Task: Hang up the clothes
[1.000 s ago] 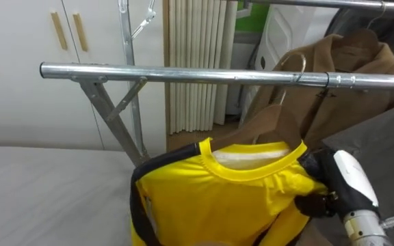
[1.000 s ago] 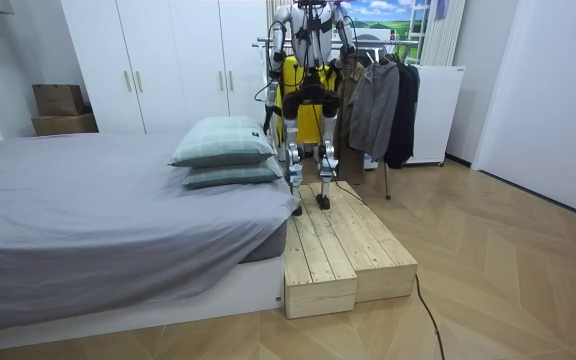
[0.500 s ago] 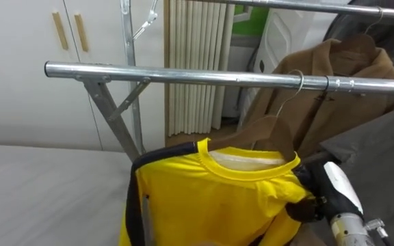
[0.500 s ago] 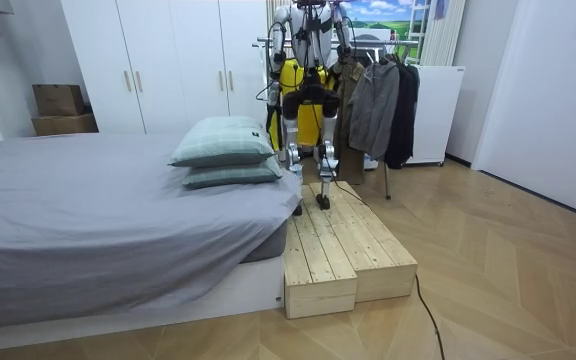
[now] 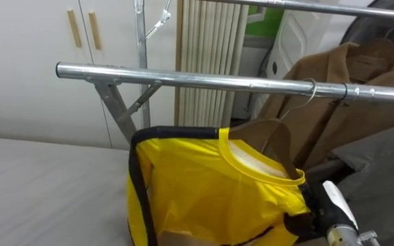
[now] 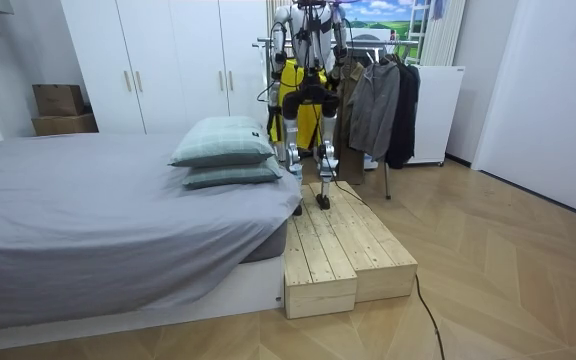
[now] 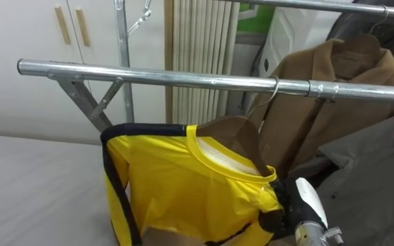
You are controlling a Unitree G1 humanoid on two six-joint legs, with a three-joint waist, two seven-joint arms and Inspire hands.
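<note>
I see the yellow shirt (image 5: 211, 195) on its hanger (image 5: 272, 140), hook over the rail (image 5: 183, 78), just left of a brown coat (image 5: 351, 89). My right hand (image 5: 330, 208) is at the shirt's shoulder, fingers curled on the cloth. The robot stands on a wooden platform (image 6: 343, 250) beside the bed (image 6: 98, 220).

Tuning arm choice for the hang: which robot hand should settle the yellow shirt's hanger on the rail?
Right. The right robot hand grips the yellow shirt at its shoulder, below the hanger hook that sits over the rail, so it can probably steady and let go from there.
</note>
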